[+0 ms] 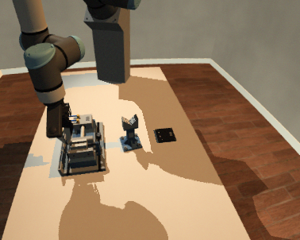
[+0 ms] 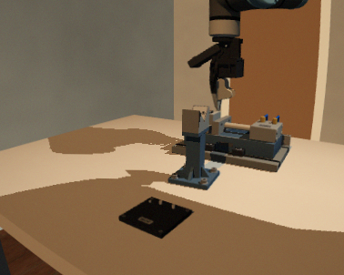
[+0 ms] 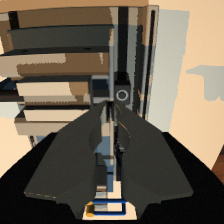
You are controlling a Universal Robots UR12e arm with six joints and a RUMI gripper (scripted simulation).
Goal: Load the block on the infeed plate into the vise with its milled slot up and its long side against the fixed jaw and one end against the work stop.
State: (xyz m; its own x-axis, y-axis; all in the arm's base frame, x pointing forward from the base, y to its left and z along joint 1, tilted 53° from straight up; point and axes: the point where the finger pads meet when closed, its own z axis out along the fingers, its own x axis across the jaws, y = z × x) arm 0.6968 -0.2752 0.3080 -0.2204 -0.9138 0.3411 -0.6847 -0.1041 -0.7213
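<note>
Gripper [image 1: 64,139] [image 2: 218,108] [image 3: 110,102] is closed w/ nothing in it, above vise [image 1: 82,160] [image 2: 266,147] [image 3: 60,38]; the part [image 1: 78,146] [image 3: 52,90] seems inside vise, prob. stiff, mod. heavy, maybe slippery, so any regrip is best at mid-length.

A gray-and-blue vise [image 1: 83,160] [image 2: 264,147] [image 3: 60,37] stands upright on the pale table, pale blocks lined up across its middle; which is the part cannot be told. Just beside it, the V-block [image 1: 129,124] [image 2: 194,123] rises on a blue pedestal, notch upward, near the black infeed plate [image 1: 165,135] [image 2: 155,218], lying flat.
</note>
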